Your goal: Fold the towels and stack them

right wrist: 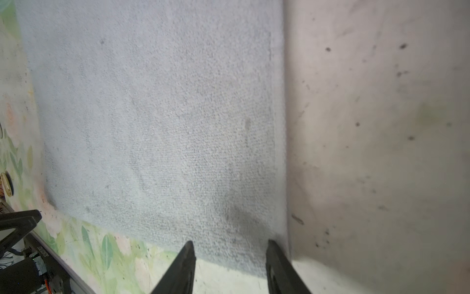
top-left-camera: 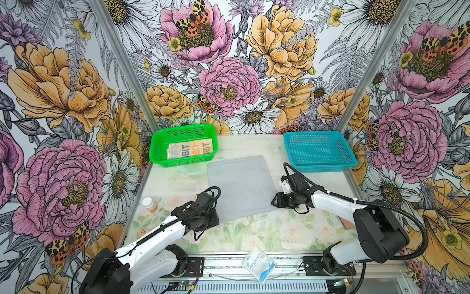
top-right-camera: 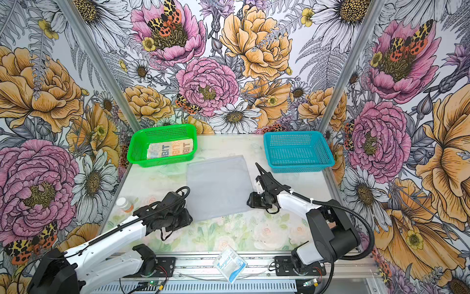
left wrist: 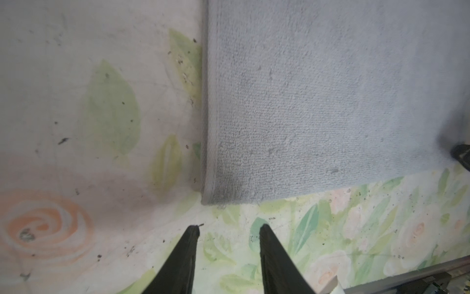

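The grey towel (top-left-camera: pixel 240 187) lies flat mid-tabletop (top-left-camera: pixel 292 234), its near edge spanning between the arms. The left jaws, spread and empty, sit just short of its near-left corner. The right jaws, likewise spread, frame the near-right corner.

High at front, looking down across whole floral tabletop (top-left-camera: pixel 292 229).
At each wrist, close over plain light grey cloth towel (left wrist: pixel 318 101).

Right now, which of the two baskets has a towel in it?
The green basket on the left holds a folded lettered towel; the teal basket holds nothing.
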